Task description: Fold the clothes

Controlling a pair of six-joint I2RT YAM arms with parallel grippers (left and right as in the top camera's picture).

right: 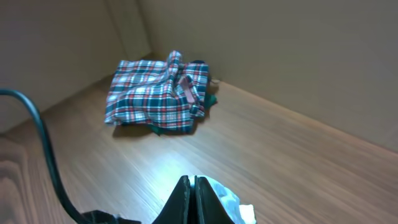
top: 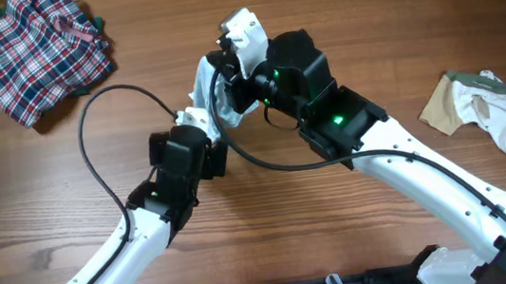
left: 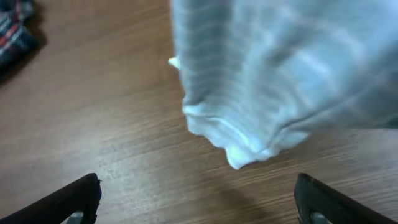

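Wooden table [top: 50, 203]: the right gripper [right: 191, 198], jaws pinched tight, holds a pale striped garment [left: 280, 68] up over the table's middle. The left gripper [left: 198, 202] hangs fully spread and empty just before the cloth's drooping hem. A plaid garment [top: 28, 53] lies far left, a beige-and-white garment [top: 488, 110] at right.

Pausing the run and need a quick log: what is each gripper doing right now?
Left gripper: open, holding nothing.
Right gripper: closed on the pale striped garment.
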